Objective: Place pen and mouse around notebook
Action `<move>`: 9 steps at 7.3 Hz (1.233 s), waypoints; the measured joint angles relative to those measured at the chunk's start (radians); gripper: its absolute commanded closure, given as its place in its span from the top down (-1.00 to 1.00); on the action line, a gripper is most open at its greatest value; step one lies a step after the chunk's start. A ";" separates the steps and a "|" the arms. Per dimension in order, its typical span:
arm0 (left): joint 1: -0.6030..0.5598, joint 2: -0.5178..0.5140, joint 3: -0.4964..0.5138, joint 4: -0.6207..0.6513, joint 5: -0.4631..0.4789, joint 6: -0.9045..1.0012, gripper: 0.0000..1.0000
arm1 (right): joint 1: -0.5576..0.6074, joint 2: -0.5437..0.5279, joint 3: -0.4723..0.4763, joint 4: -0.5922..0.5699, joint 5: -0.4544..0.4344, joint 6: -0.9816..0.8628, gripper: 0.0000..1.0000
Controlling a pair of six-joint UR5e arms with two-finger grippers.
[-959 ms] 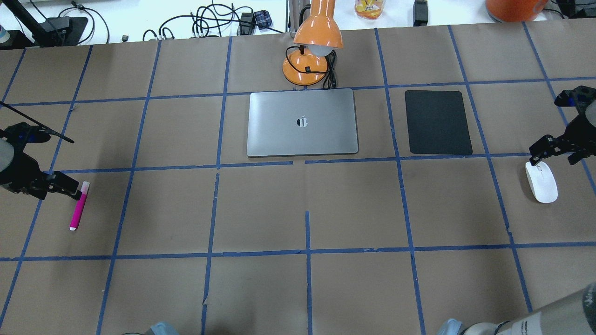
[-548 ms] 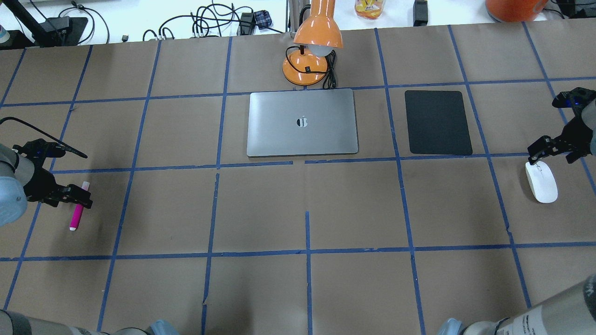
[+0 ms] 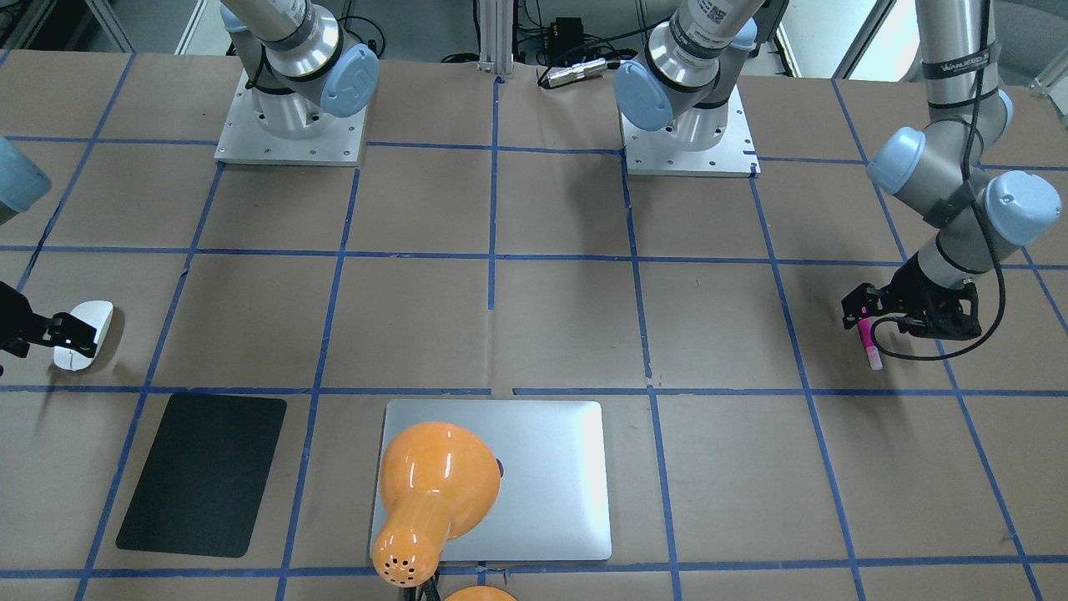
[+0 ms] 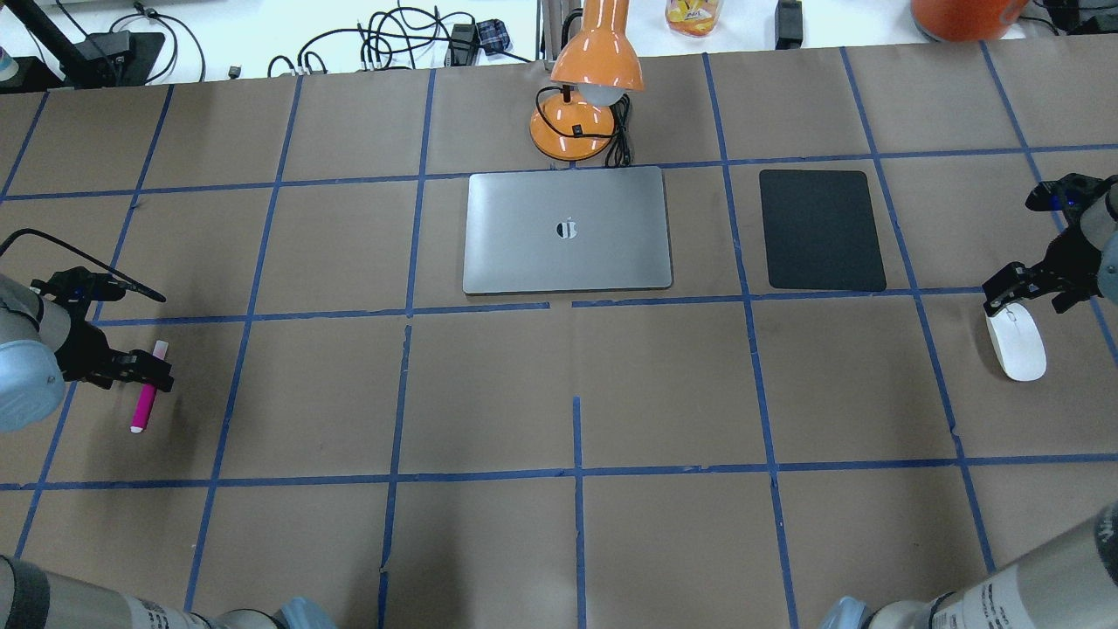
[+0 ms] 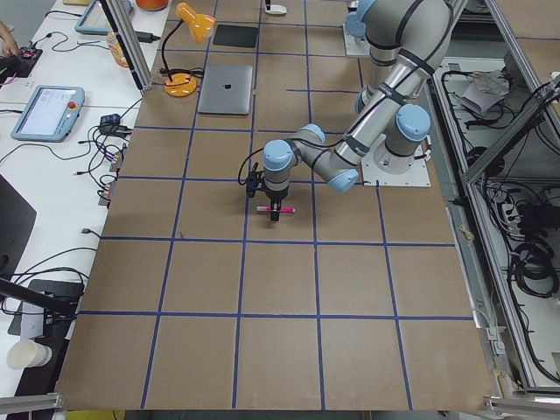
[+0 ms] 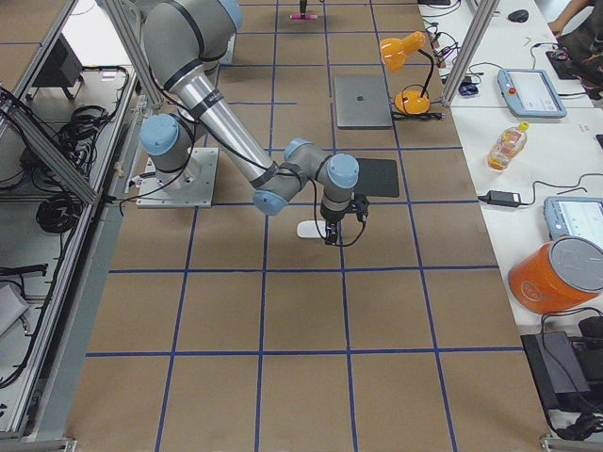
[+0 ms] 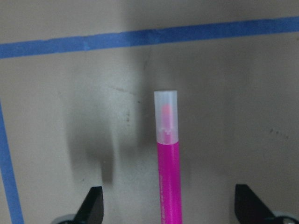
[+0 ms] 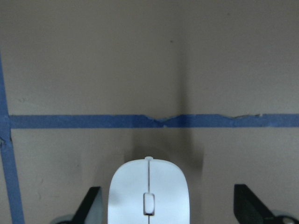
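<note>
The magenta pen (image 4: pixel 142 404) lies on the table at the far left, its pale cap (image 7: pixel 166 116) pointing away from the robot. My left gripper (image 4: pixel 144 372) hangs open over it, and in the left wrist view its fingertips (image 7: pixel 93 205) stand on either side of the barrel without touching. The white mouse (image 4: pixel 1016 342) rests at the far right. My right gripper (image 4: pixel 1004 295) is open above the mouse's far end, its fingertips (image 8: pixel 246 205) straddling the body (image 8: pixel 148 191). The silver notebook (image 4: pixel 568 229) lies shut at the table's far centre.
An orange desk lamp (image 4: pixel 583 105) stands just beyond the notebook and overhangs it in the front-facing view. A black mat (image 4: pixel 821 229) lies to the notebook's right. Blue tape lines grid the brown table top (image 4: pixel 576 393). Cables and a bottle sit past the far edge.
My left gripper has shifted toward the robot and come over the pen's upper part. The right gripper has drifted slightly left and nearer the mouse. Pen and mouse have not moved.
</note>
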 measured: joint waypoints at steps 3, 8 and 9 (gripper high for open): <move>0.000 -0.029 -0.001 0.009 0.000 -0.008 -0.53 | 0.000 0.003 0.000 0.052 -0.009 0.009 1.00; -0.004 -0.017 0.005 0.011 0.001 -0.008 -1.00 | 0.000 0.024 0.000 0.070 -0.019 0.010 1.00; -0.009 -0.006 0.010 0.006 -0.001 -0.016 -1.00 | 0.000 0.026 0.000 0.071 -0.028 0.010 1.00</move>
